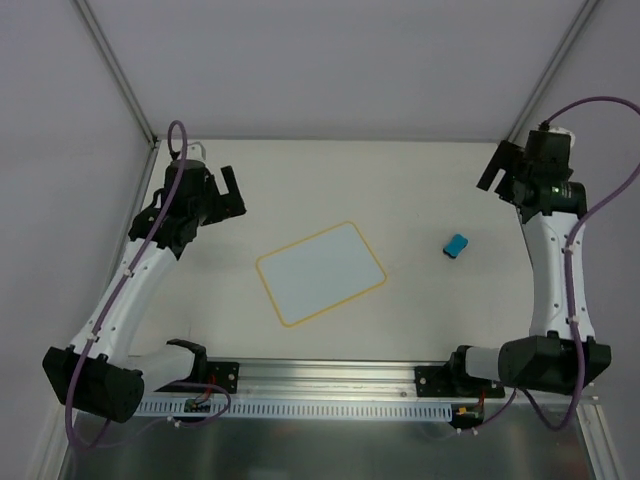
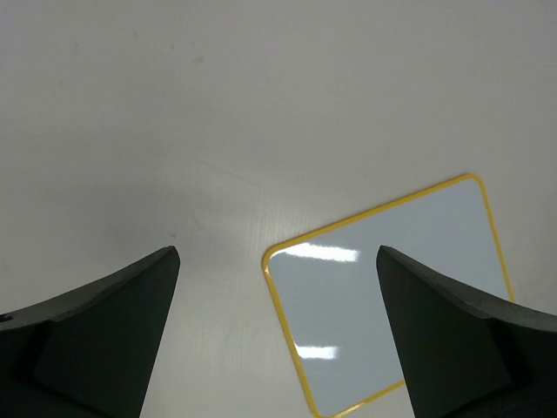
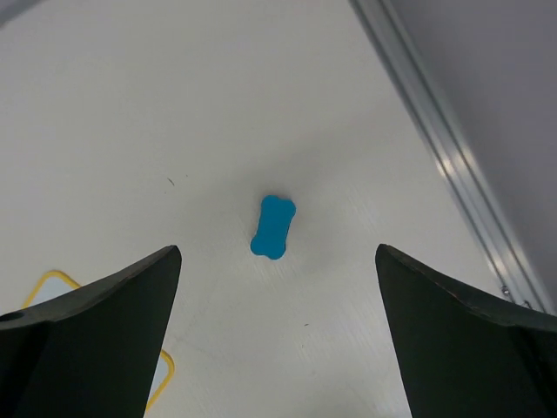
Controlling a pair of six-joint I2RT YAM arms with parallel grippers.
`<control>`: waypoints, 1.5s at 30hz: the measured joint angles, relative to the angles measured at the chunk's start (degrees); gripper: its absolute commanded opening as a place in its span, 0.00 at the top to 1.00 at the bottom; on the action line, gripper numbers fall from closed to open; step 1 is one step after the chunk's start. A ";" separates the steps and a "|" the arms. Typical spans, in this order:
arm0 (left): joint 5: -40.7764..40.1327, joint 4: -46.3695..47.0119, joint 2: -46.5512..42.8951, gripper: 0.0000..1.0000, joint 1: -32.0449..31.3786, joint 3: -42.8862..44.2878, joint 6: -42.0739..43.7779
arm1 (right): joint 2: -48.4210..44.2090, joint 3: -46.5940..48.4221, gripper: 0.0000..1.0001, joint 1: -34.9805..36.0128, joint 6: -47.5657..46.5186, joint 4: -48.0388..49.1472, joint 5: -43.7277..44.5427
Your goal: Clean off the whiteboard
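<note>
your whiteboard (image 1: pixel 321 273) lies flat on the table (image 1: pixel 400 180), roughly midway between the two arms. it is turned at an angle, so its yellow rim runs skewed to the table's edges. its face reads plain white, and in the left wrist view two bright streaks of glare sit on it near one rounded corner.

your left gripper (image 2: pixel 277 252) hangs off the whiteboard's far left side, raised above the table and touching nothing. its two fingers (image 2: pixel 104 340) stand wide apart with only bare table and that corner of the whiteboard showing between them. nothing is clamped there.

your right gripper (image 3: pixel 277 251) sits off the whiteboard's far right side, also up in the air. its fingers are spread wide too, and they hold nothing. the small blue eraser (image 3: pixel 273 226) shows in the gap between them, lying on the table below and clear of both fingers.

the eraser rests to the right of the whiteboard, well apart from its rim, between the whiteboard and the right arm. in the right wrist view a sliver of the whiteboard's yellow corner peeks out beside the gripper's left-hand finger.
</note>
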 measured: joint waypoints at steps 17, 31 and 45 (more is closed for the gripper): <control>-15.17 -3.04 -16.17 0.01 0.00 21.46 19.96 | -20.83 7.17 0.01 5.09 -10.51 2.08 3.37; -16.83 -4.17 -23.50 0.01 0.00 25.75 23.28 | -33.31 7.30 0.01 12.59 -18.34 8.28 7.39; -16.83 -4.68 -24.63 0.01 0.00 30.82 23.69 | -35.08 7.28 0.01 13.81 -21.38 11.30 7.87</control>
